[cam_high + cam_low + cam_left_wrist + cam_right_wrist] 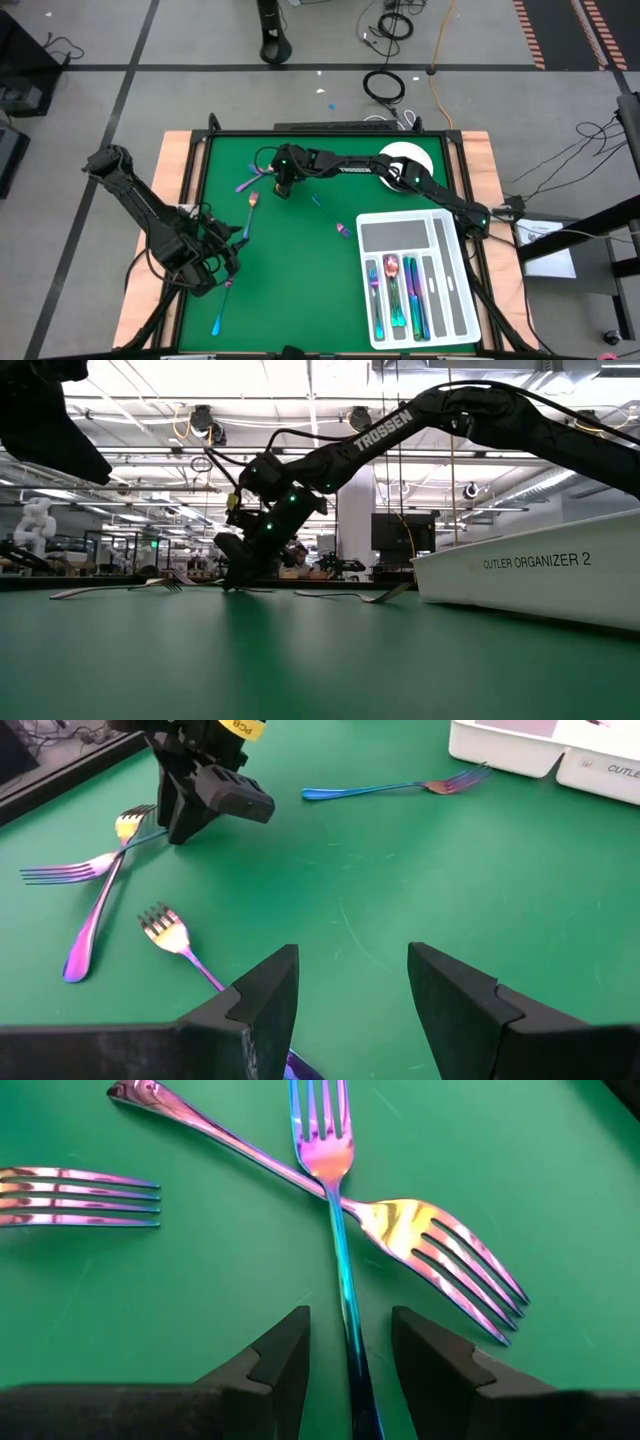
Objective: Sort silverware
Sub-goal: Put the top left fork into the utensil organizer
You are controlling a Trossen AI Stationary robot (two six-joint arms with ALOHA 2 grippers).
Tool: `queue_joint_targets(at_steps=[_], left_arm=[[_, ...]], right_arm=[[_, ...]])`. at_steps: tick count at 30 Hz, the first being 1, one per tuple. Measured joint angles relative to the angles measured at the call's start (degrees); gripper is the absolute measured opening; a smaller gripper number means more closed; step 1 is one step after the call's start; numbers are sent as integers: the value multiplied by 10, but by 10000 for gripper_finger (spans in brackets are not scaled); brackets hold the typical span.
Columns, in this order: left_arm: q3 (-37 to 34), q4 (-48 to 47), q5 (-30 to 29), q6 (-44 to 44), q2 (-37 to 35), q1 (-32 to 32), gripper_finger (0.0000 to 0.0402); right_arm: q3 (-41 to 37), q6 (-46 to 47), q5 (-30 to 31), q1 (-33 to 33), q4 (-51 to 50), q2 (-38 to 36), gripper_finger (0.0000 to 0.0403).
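Two iridescent forks lie crossed on the green table. In the right wrist view one fork [322, 1150] has its handle [347, 1295] running between the open fingers of my right gripper [350, 1330]; I see no touch. The other fork [440, 1240] crosses it, and a third fork's tines [80, 1195] lie beside them. In the high view my right gripper [284, 187] stands low over this group at the far left. My left gripper [232, 240] [350, 990] waits open at the near left, a fork [170, 935] just ahead of it.
A white compartmented tray [452, 300] at the near right holds several pieces of silverware [400, 295]. A round white plate [410, 155] sits at the far right. One loose fork [342, 229] lies mid-table near the tray, another [222, 310] near the front left edge.
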Motion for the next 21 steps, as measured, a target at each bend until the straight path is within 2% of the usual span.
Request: queue_joint_targets(at_steps=[4, 7, 14, 21], left_arm=[[0, 0, 0, 0, 0, 0, 192], [0, 0, 0, 0, 0, 0, 192], [0, 0, 0, 0, 0, 0, 192], [0, 0, 0, 0, 0, 0, 192]], right_arm=[[0, 1, 9, 3, 1, 2, 126], [0, 1, 16, 5, 1, 2, 108], [0, -6, 15, 5, 0, 2, 12], [0, -10, 17, 5, 0, 1, 5]])
